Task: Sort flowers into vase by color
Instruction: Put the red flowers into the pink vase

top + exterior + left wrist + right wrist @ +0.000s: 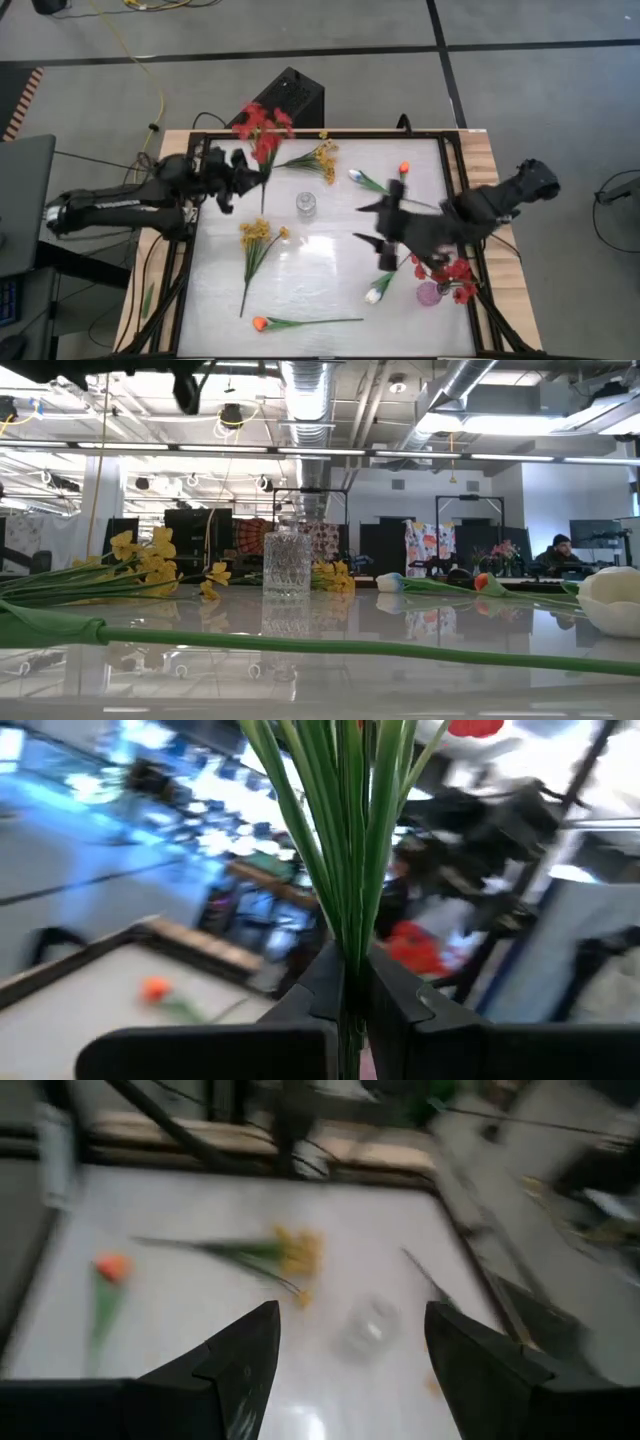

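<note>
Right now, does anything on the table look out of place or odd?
Nothing looks damaged or spilled. The clear vase stands empty in the middle while yellow flowers, orange tulips and white tulips lie scattered around it. The left gripper holds red flowers by the stems above the far edge. The right gripper hangs open.

The red spray's (345, 840) blossoms are running off the wrist picture's edge; the background is blurring.

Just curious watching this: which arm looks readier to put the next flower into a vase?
The left. Its gripper is shut on the green stems of a red blossom spray, lifted off the table. The right gripper hangs open and empty over the white table, near the small clear glass vase.
</note>
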`<state>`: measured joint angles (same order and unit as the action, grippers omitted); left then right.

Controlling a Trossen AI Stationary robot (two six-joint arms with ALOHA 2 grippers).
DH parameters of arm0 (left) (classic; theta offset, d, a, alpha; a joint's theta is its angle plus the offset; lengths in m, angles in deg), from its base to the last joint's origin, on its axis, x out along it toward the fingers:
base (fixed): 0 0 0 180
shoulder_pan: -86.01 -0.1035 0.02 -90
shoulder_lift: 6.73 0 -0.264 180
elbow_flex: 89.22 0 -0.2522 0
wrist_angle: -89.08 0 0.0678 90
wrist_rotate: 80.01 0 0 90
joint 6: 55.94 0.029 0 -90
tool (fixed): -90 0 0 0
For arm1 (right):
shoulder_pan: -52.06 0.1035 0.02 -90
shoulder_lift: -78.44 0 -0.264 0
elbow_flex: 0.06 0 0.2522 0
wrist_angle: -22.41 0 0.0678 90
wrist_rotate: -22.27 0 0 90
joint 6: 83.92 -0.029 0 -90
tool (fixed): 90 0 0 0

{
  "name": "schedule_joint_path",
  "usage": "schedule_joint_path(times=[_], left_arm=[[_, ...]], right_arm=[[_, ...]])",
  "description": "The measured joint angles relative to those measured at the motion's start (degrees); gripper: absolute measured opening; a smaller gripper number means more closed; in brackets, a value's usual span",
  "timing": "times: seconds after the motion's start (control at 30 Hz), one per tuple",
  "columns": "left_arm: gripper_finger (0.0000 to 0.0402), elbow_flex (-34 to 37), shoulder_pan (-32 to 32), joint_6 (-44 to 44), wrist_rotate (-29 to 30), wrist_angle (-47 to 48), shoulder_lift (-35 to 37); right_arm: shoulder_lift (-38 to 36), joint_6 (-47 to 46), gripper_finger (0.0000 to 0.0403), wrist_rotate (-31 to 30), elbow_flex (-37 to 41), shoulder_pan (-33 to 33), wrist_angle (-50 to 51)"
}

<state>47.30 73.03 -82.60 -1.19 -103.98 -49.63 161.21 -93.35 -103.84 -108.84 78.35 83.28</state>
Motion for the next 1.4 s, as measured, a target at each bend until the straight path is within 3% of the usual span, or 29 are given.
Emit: schedule_joint_path(times=[0.23,0.37,0.63,0.87,1.2,1.4], left_arm=[[0.0005,-1.38,12.44,0.74,0.48,-15.76,-13.36],[0.0005,-4.86,14.51,3.11,-1.02,-15.92,-17.84],[0.0005,-7.74,14.83,6.4,-3.46,-13.25,-19.26],[0.0005,-7.78,14.81,10.0,-1.24,-11.52,-18.96],[0.0006,-7.78,14.76,12.77,1.91,-11.71,-18.99],[0.0039,-7.78,14.81,15.12,4.55,-11.68,-18.99]], right_arm=[[5.11,9.23,0.0276,18.5,-0.04,-11.85,-16.79],[8.88,11.12,0.0276,25.26,-0.04,-14.81,-23.65],[11.36,12.97,0.0276,26.13,0.0,-15.55,-28.65],[11.25,14.27,0.0276,27.06,-0.02,-15.53,-34.67],[11.27,10.55,0.0274,26.98,-0.02,-17.4,-35.28],[11.27,9.37,0.0231,26.77,-0.02,-17.45,-35.29]])
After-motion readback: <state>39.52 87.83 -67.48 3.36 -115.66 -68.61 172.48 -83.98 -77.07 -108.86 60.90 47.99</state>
